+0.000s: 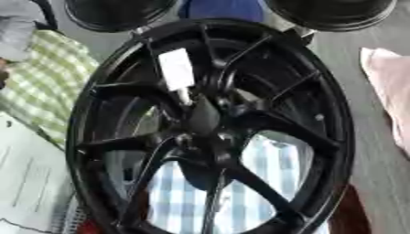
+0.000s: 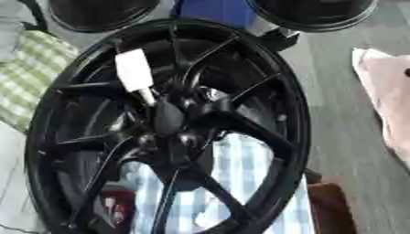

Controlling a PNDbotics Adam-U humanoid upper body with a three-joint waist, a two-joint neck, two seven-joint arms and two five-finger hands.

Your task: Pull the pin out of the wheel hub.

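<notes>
Black wheel hub point(image 1: 210, 128) fills the frame; white-tagged pin point(image 1: 178, 71) juts from its centre toward upper left; neither hand shows, so their state is unknowable; best pull straight along the pin's axis.

One large black spoked wheel hub point(image 1: 210, 132) fills the view. One white pin point(image 1: 178, 71) sticks out near its centre. Two more dark round rims show at the top edge, one left point(image 1: 118, 13), one right point(image 1: 330, 13).
</notes>
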